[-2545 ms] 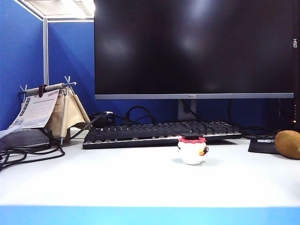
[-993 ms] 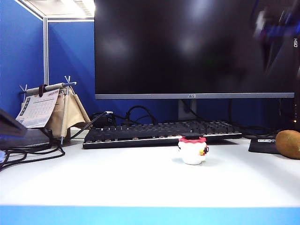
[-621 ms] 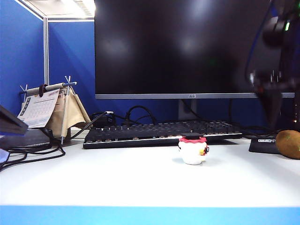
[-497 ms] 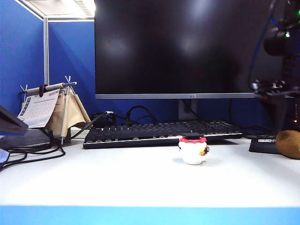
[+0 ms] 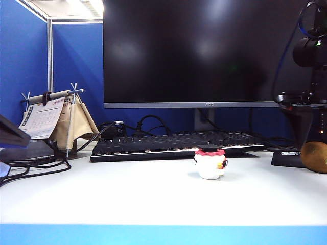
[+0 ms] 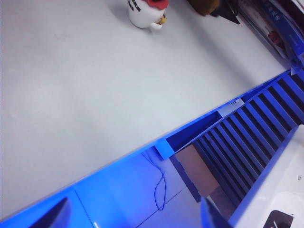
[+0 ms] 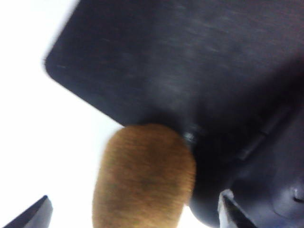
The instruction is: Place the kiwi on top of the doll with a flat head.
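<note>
The right end effector (image 7: 133, 211) hangs wide open and empty above the kiwi (image 5: 314, 156), which lies on the tabletop (image 5: 153, 194) at its right edge. The doll with a flat head (image 5: 210, 163) stands before the keyboard (image 5: 173, 144). The left end effector (image 6: 133, 221) is open and empty too. No writing is readable.

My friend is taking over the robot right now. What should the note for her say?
Right gripper: open, empty, above the kiwi at the table's right end.
Left gripper: open, empty, parked off the table's front left edge.
Kiwi: lying on the table beside a black mat, untouched.
Doll with a flat head: upright, mid-table in front of the keyboard, nothing on top.
Done: only the approach to the kiwi.
Left: grip the kiwi, carry it over, set it on the doll's flat top, let go.
</note>
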Controlling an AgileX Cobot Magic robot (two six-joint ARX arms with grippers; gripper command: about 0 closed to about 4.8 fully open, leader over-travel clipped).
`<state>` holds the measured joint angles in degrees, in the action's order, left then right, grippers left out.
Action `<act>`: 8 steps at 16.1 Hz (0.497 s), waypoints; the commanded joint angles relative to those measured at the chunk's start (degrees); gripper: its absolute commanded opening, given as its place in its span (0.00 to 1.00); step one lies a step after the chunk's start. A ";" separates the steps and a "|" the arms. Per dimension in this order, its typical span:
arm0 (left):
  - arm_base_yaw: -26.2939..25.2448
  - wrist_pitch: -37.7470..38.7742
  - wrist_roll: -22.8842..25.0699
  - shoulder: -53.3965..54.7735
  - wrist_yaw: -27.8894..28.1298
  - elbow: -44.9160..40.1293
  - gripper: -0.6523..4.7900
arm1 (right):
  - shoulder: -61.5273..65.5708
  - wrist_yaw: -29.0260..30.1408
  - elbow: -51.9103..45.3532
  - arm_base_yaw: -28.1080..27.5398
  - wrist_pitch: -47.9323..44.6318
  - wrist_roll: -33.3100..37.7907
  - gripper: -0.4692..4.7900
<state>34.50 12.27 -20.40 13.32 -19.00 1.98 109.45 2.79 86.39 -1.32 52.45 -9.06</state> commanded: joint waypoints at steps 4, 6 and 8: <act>0.00 1.05 0.00 0.09 -0.74 0.11 0.77 | 3.04 1.25 -0.59 0.09 -0.61 0.37 1.00; 0.00 1.09 -0.98 0.09 -0.74 0.11 0.77 | 4.68 1.20 -0.59 0.02 -0.92 0.35 1.00; 0.00 1.14 -1.27 0.09 -0.79 0.11 0.77 | 5.55 1.09 -0.59 0.00 -2.75 0.35 1.00</act>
<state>34.52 12.27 -21.54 13.32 -19.00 1.98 114.98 4.16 85.73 -1.23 51.48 -8.80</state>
